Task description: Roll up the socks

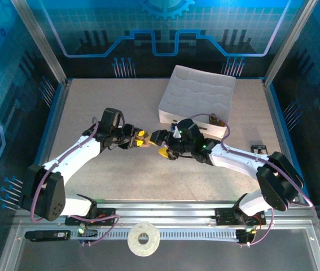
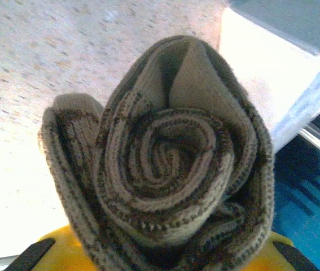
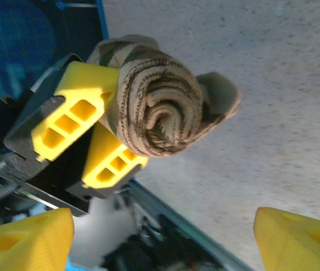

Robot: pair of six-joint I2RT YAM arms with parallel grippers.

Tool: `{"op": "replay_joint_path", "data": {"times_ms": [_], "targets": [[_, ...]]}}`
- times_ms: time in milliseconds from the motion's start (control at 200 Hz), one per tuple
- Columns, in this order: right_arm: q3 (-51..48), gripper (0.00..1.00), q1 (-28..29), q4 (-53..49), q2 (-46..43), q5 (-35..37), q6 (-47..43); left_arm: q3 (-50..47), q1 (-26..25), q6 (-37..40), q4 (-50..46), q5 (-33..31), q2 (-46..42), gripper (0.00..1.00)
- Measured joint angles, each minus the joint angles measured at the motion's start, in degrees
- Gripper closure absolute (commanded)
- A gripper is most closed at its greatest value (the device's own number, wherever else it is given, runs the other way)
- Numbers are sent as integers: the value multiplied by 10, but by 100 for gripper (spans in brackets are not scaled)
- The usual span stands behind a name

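Left claw (image 3: 110,125): clenched on the rolled brown-and-tan sock (image 3: 160,110), yellow fingers pinching its side.
Right claw (image 3: 162,240): spread wide, gripping nothing, facing the roll's spiral end.
Sock position: mid-table (image 1: 109,101), between both claws, near the white box (image 1: 196,96).

Two arms were counted, the left arm (image 1: 75,155) and the right arm (image 1: 244,161); two grippers, the left gripper (image 1: 143,139) and the right gripper (image 1: 159,143); one rolled sock (image 2: 171,164), brown and tan; one white quilted box (image 1: 196,97); one white ring (image 1: 143,239); one small dark object (image 1: 259,149).
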Motion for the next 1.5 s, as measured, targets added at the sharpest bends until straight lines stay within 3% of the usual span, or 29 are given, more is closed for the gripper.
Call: {"op": "replay_joint_path", "data": {"times_ms": [230, 485, 1076, 1501], "targets": [[30, 17, 20, 106, 31, 45, 147, 12, 0, -46, 38, 26, 6, 100], [34, 17, 20, 160, 63, 62, 223, 12, 0, -87, 64, 35, 5, 100], [34, 20, -35, 136, 72, 16, 202, 12, 2, -107, 65, 54, -21, 100], [58, 44, -38, 123, 84, 0, 174, 12, 3, -107, 57, 59, -26, 100]]}}
